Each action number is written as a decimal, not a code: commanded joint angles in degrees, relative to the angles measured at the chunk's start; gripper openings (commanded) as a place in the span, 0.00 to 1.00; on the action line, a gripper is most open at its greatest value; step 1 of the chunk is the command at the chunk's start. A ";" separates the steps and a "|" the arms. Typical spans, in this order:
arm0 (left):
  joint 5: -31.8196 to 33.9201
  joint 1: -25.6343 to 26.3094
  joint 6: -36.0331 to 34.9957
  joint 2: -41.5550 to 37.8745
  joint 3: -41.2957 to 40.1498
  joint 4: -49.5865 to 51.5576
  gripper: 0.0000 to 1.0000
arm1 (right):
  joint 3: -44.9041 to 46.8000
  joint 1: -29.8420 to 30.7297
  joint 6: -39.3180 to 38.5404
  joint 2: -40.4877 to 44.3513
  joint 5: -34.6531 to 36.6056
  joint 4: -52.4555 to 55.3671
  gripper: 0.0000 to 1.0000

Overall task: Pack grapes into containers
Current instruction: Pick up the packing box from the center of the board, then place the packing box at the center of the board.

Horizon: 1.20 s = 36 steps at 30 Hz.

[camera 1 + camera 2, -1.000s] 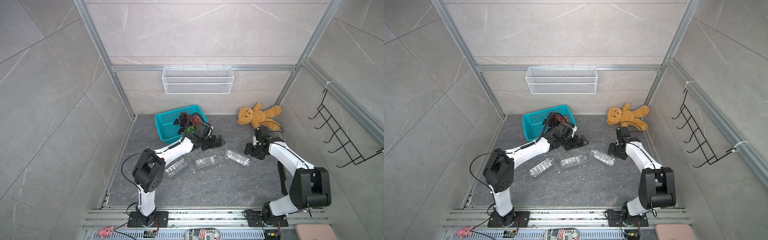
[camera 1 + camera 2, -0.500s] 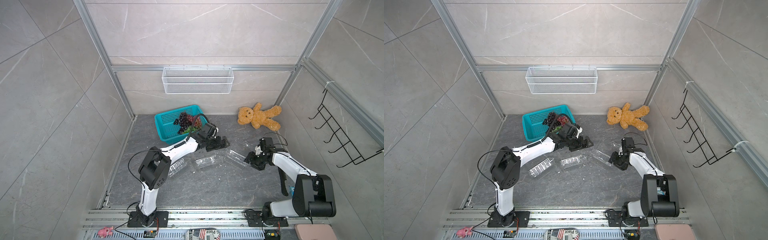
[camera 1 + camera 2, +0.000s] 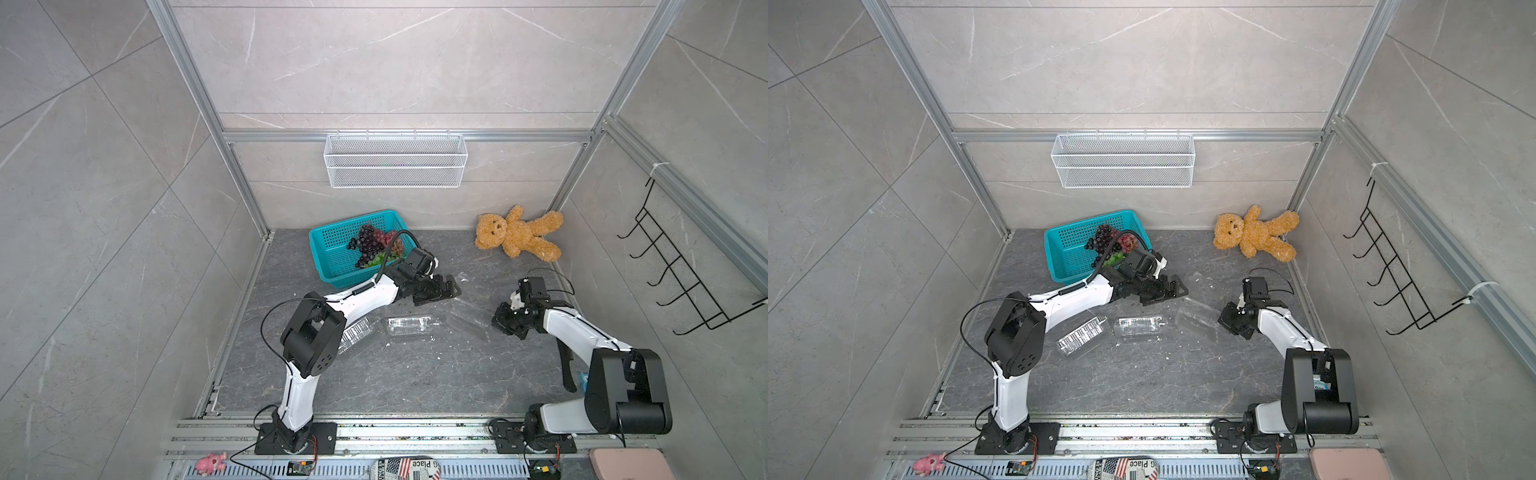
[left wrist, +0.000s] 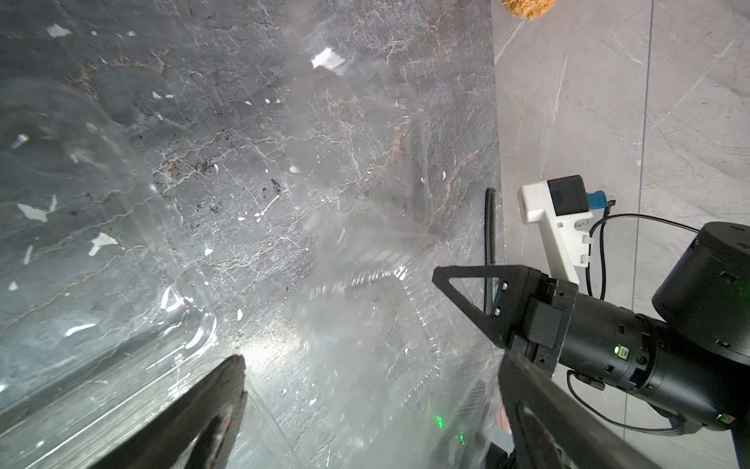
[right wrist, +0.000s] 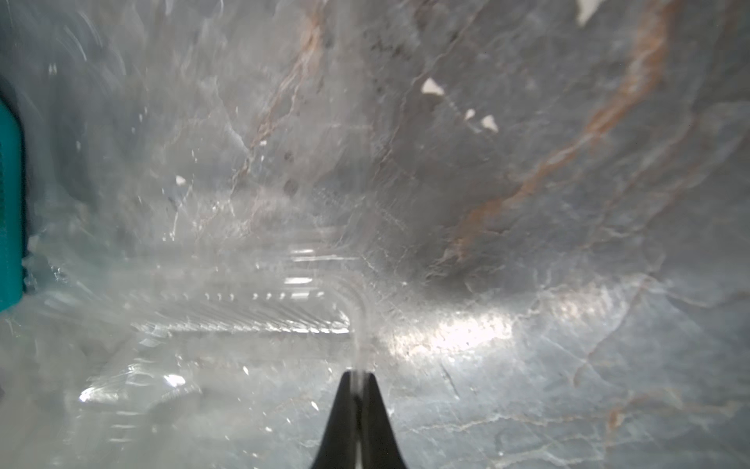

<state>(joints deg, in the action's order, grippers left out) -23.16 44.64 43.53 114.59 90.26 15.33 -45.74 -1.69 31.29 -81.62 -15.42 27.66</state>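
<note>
We keep the right gripper point(image 5: 359, 375) pressed together on the thin clear rim of the container point(image 3: 465, 318) nearest it. We judge the pinch is there to steady the light clamshell or to lift its lid for filling. Our left gripper point(image 3: 448, 289) hangs spread wide just beside the far side of the same box and holds nothing, probably ready to brace it. The other two containers point(image 3: 409, 325) lie on the tabletop point(image 3: 374, 374) between the arms and appear closed. The grapes point(image 3: 370, 245) sit in the teal basket point(image 3: 328, 266), none packed yet.
</note>
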 commanded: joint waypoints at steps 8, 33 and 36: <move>2.42 -0.67 -6.48 -2.19 9.64 8.75 1.00 | -12.28 -0.15 -7.87 -1.51 16.11 0.71 0.00; 2.93 -4.04 -7.49 -1.73 11.65 11.95 1.00 | -26.69 0.39 -19.50 -24.93 32.73 -13.29 0.10; 3.03 -4.04 -7.77 -2.00 11.02 11.83 1.00 | -27.47 0.42 -19.00 -26.49 33.13 -11.97 0.23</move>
<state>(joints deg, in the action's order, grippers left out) -19.57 40.84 37.30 114.04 99.94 25.85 -71.46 -1.56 12.21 -106.32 15.53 11.16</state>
